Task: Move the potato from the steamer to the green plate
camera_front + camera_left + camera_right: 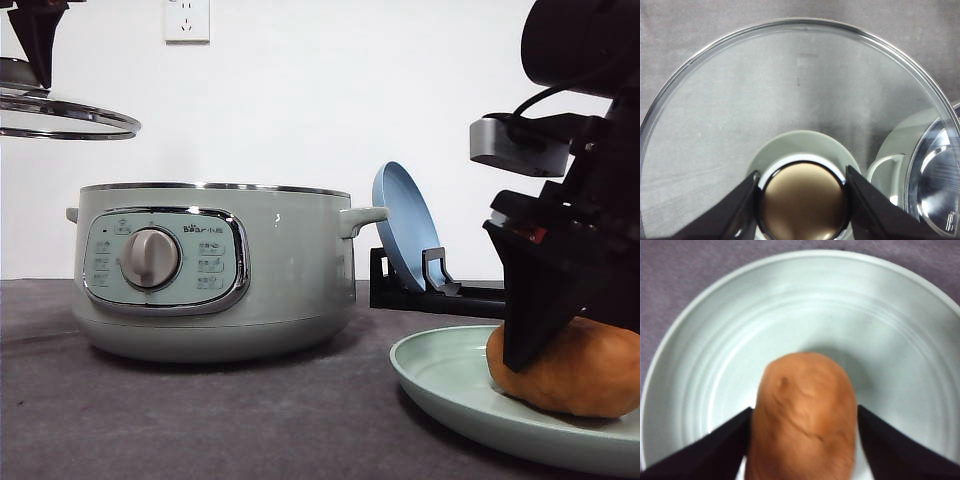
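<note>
Nearly done: our right gripper [802, 440] pinches the potato [802, 415] resting on the green plate [700, 365], right of the steamer [215, 270]; release remains, while our left gripper [802, 200] clamps the glass lid's knob [804, 202].

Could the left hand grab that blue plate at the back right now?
Probably not. The left hand is shut on the knob of the glass lid, held high over the table's left, and the steamer stands between it and the blue plate.

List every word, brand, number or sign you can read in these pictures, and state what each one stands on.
"Bear", followed by small characters too small to read: on the control panel of the steamer, to the upper right of the dial.
Icons and labels around the dial: too small to read.
Small print on the shiny metal at the edge of the left wrist view: blurred, unreadable.
The potato, green plate and glass lid carry no text.
</note>
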